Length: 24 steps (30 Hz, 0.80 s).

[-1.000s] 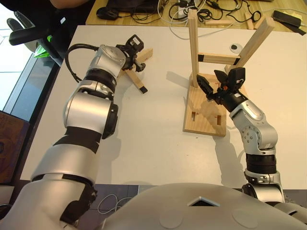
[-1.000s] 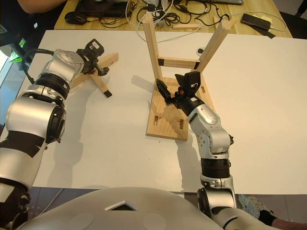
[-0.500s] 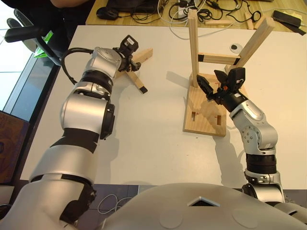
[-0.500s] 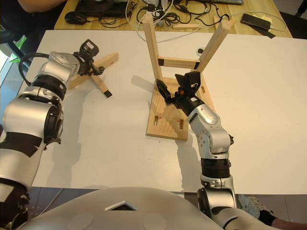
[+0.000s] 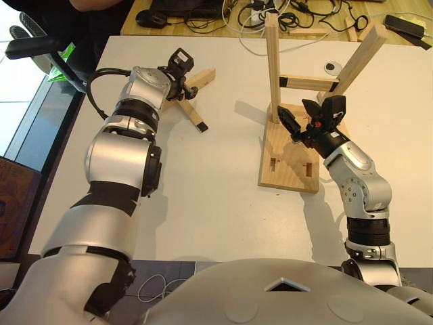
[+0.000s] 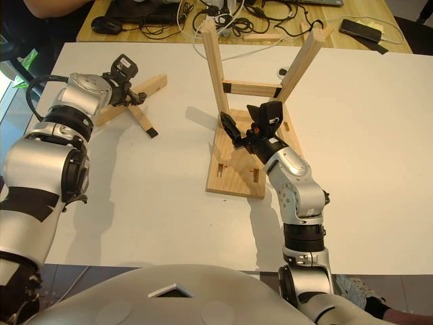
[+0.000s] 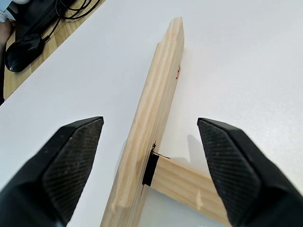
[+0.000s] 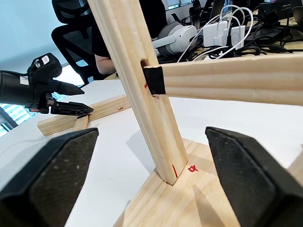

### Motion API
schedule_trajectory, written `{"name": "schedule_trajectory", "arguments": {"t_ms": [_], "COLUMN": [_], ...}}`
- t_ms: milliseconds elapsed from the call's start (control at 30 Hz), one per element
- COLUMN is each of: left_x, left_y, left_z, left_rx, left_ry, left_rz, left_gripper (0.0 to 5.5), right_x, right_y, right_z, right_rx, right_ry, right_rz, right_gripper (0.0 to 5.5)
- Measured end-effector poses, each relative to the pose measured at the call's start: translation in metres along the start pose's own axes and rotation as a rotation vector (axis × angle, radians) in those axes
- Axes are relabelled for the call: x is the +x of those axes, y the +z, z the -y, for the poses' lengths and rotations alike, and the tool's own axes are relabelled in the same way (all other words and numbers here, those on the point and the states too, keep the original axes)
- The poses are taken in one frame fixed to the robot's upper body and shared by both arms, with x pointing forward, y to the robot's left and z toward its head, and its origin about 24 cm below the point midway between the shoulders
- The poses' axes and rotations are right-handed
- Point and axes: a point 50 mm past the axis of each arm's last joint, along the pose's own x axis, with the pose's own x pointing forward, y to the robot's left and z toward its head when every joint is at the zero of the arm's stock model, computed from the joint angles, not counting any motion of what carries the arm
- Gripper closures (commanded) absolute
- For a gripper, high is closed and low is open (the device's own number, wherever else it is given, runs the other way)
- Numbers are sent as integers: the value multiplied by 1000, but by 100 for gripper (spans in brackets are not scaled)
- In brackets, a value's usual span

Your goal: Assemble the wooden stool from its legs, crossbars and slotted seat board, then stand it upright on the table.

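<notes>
**Table** [image 5: 203,203]: white top, carrying every part of the job.

**Slotted seat board** [image 5: 287,166]: lying flat on the table on the robot's right, underside facing up. It is serving as the base of the build, so the stool is being assembled upside down.

**Fitted leg frame**: one leg [image 5: 272,61] is standing in the far end of the board. A second leg [image 5: 362,57] is leaning outward from it, and a crossbar [image 5: 308,82] is joining the two. This half is looking done, though the leaning leg's seating is hidden behind the arm.

**Loose leg frame** [image 6: 152,84]: lying on the table on the robot's left, well apart from the board, with its crossbar [image 6: 142,118] sticking out toward the robot. It is not yet lifted.

**Right gripper** [image 5: 310,118]: hovering over the board with its jaws wide apart short of the upright leg, gripping nothing.

**Left gripper** [image 7: 149,130]: hanging over the loose frame with its jaws spread to either side of that frame's leg. The pads are not touching the wood.

**Near slots** [image 5: 272,162]: two showing in the board's near end, both waiting empty.

**Progress**: roughly half done by my reckoning. Gripping the loose frame, seating it in the near slots and turning the stool onto its feet are all remaining.
</notes>
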Motion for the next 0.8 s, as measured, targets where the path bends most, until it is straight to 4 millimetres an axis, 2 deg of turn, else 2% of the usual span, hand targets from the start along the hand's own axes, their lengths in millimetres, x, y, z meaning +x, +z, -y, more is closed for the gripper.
{"name": "schedule_trajectory", "arguments": {"t_ms": [800], "left_x": [0], "left_y": [0], "left_z": [0], "left_rx": [9], "left_ry": [-11], "left_rz": [-5], "left_gripper": [180], "right_x": [0], "right_y": [0], "right_z": [0], "right_rx": [0], "right_ry": [0], "right_rz": [0], "right_gripper": [132]}}
